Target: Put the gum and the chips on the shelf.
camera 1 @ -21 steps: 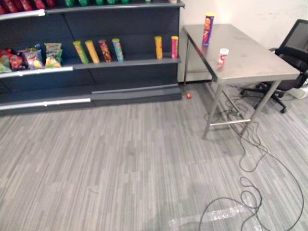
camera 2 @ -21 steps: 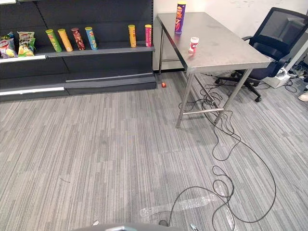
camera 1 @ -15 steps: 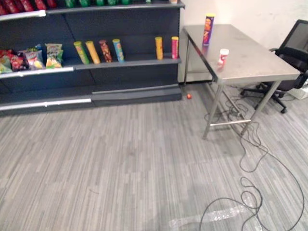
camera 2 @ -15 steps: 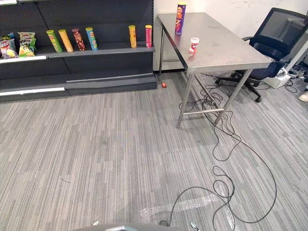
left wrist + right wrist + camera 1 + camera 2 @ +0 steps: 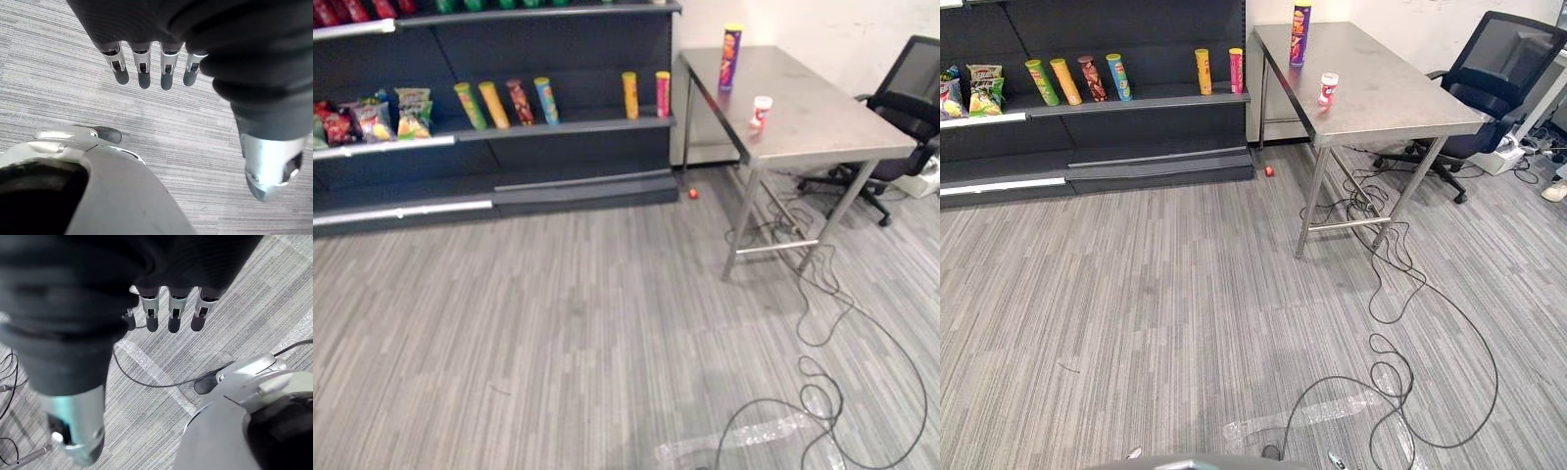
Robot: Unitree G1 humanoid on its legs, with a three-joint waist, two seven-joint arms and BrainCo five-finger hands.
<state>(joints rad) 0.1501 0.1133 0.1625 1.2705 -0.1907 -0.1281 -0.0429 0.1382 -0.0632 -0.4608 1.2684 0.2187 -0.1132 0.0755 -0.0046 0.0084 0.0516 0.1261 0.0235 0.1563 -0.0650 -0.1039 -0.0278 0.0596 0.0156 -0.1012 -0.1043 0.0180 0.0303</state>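
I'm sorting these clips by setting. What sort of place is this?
Likely a mock shop in a lab or office: a dark retail shelf stocked with chip cans and snack bags, with a steel table and an office chair beside it.

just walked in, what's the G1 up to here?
Nothing is being handled yet. The purple chips can and the small gum tub both stand on the steel table, next to the dark shelf, which already holds a row of chip cans and some snack bags. The robot stands back on the carpet. Its left hand and right hand hang over the floor, fingers straight and holding nothing.
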